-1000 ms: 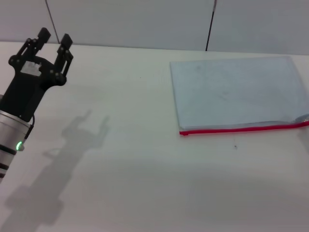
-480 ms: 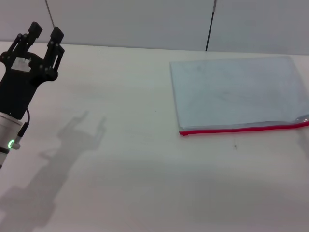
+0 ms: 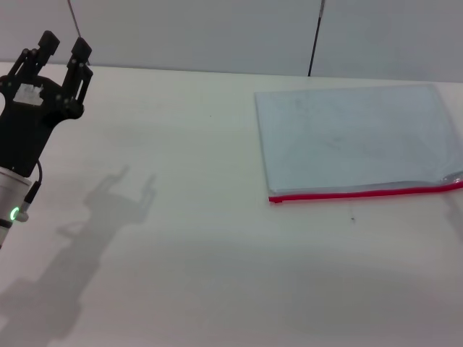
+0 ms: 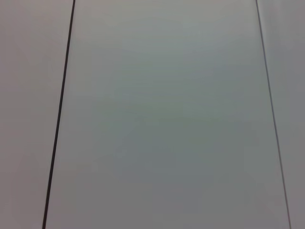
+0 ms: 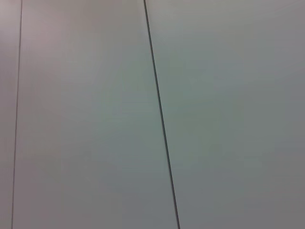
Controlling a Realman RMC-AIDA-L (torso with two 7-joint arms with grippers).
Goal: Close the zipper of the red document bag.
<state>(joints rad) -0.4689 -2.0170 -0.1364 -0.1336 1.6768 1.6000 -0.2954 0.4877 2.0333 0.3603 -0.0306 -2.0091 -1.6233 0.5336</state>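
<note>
Bag: red document bag (image 3: 354,137) lies flat on the white surface (image 3: 217,253), on the robot's right and toward the far side.
Zipper: red zipper edge (image 3: 362,193) runs along the near side; toward its right end the top layer lifts slightly, so it may be partly open there, though the slider cannot be made out.
Left gripper: left gripper (image 3: 63,49) is raised at the far left, fingers spread, well apart from the bag.
Right gripper: not in view.
Wrist views: only plain wall panels.
Advice: pin the bag near one end, pinch the pull firmly, and draw it straight along the red edge without lifting.
</note>
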